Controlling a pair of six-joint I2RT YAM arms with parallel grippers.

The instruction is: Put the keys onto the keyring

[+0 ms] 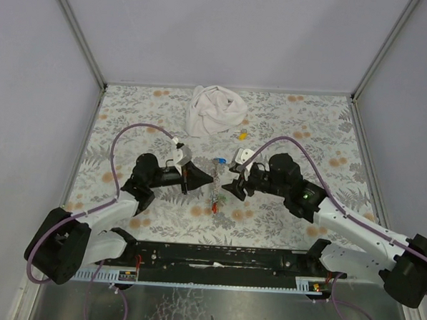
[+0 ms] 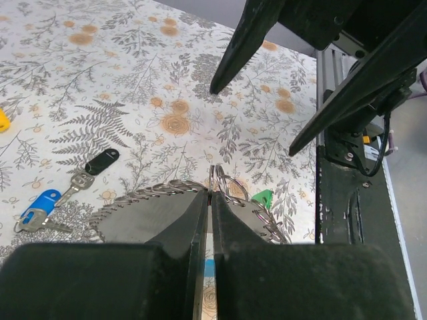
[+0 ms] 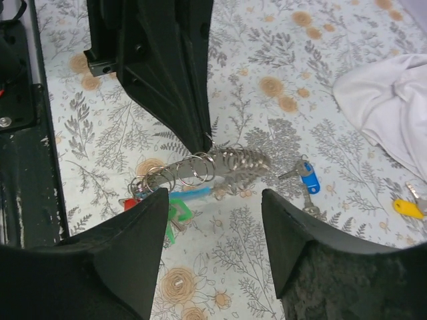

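The keyring (image 3: 230, 163), a grey strap with blue inside threaded with several metal rings, is held up above mid-table (image 1: 215, 187). My left gripper (image 2: 211, 197) is shut on it, pinching the strap edge and a ring between its fingertips (image 1: 202, 179). A green-capped key (image 3: 177, 215) and a red cap (image 3: 130, 203) hang at the strap's near end. A loose blue-capped key (image 3: 307, 179) (image 2: 41, 203) lies beside the strap, with a black-capped key (image 2: 101, 161) close by. My right gripper (image 3: 213, 203) hovers open just short of the strap, holding nothing (image 1: 234, 184).
A crumpled white cloth (image 1: 215, 110) lies at the back of the floral table. A yellow-capped key (image 1: 242, 135) (image 3: 407, 208) rests near it. The black base rail (image 1: 223, 257) runs along the near edge. Grey walls enclose the sides.
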